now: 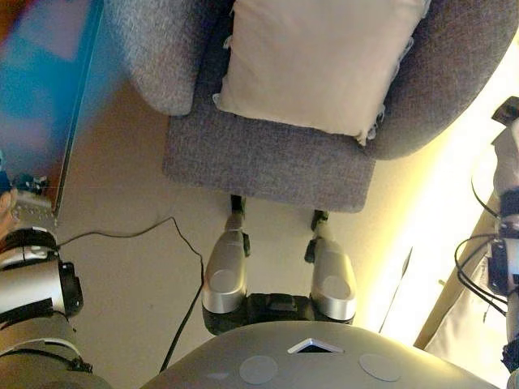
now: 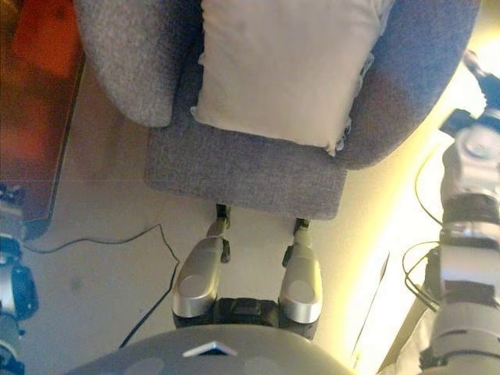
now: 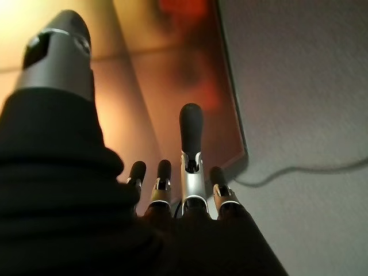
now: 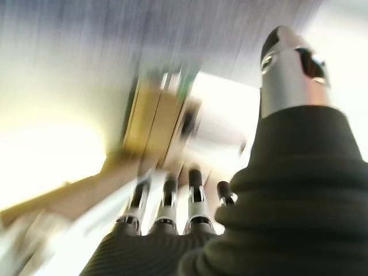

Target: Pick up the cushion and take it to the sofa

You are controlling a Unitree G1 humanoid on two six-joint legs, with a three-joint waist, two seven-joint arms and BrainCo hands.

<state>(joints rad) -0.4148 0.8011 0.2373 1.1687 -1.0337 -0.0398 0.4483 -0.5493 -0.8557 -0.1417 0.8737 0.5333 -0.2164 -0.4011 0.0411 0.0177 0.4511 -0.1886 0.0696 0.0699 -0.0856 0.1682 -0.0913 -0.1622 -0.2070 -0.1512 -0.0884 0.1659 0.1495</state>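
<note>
A cream cushion (image 1: 320, 61) with a frilled edge lies on the seat of a grey upholstered sofa chair (image 1: 268, 166) straight ahead, leaning toward its back. It also shows in the right eye view (image 2: 285, 66). My left hand (image 3: 178, 190) hangs at my left side over the floor with relaxed fingers and holds nothing. My right hand (image 4: 172, 201) hangs at my right side, also relaxed and empty. Both hands are well apart from the cushion. My forearms show in the eye views, at the left and right edges.
A glossy reddish-brown piece of furniture stands at the left, beside the chair's arm. A black cable (image 1: 182, 243) runs across the beige floor in front of the chair. A wooden piece (image 1: 454, 300) stands at the right in bright light.
</note>
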